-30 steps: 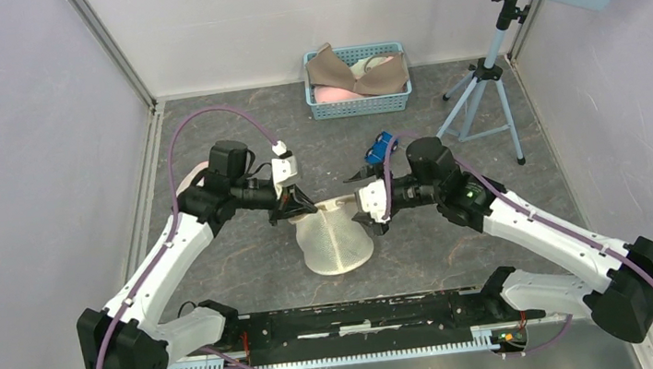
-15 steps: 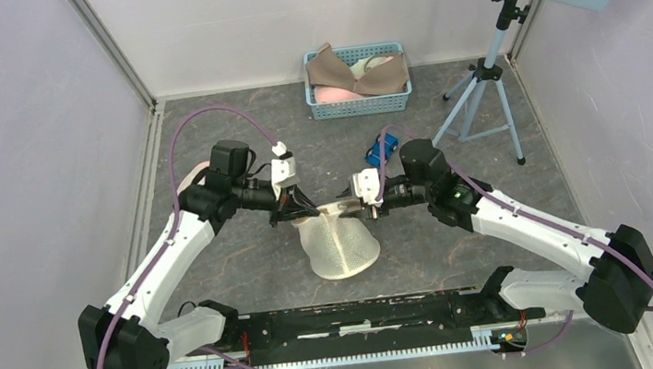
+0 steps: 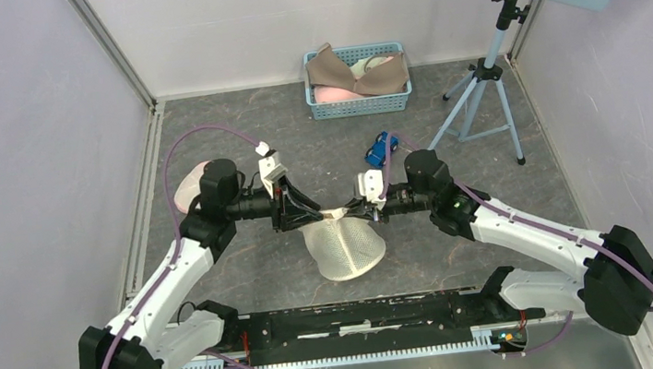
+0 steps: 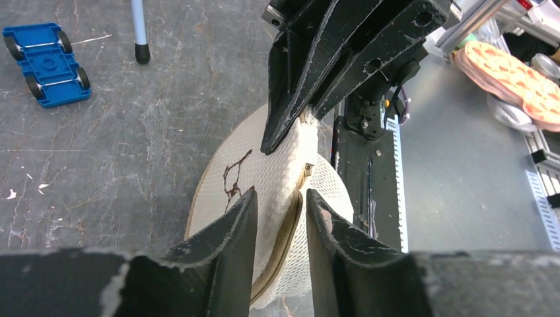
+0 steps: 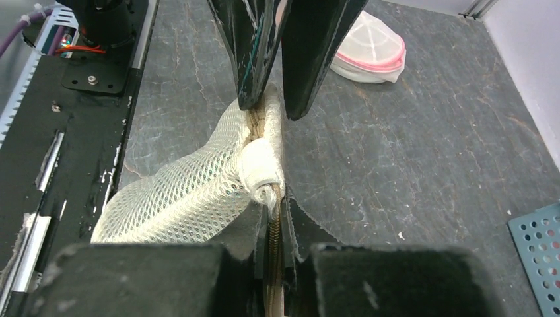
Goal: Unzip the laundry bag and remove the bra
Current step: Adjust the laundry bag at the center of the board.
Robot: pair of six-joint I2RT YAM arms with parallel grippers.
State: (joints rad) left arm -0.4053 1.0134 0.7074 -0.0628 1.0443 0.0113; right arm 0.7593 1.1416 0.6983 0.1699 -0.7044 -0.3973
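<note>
Walled on three sides, the grey counter [image 3: 233,130] spreads wide around the laundry bag [image 3: 344,247] at mid-counter. Left fingers [image 4: 224,257] stand narrowly parted astride its zipper rim, right fingers [image 5: 300,228] pinch its end, and a basket [image 3: 359,97] sits beyond by the far wall.

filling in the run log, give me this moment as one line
phase: unzip | left gripper: open, astride laundry bag rim | right gripper: shut on laundry bag at zip

The laundry bag [image 3: 342,249] is soft white mesh cloth, its zip [image 5: 272,244] brassy metal. The bench [image 3: 319,148] is matt, mottled grey, stone-look.
</note>
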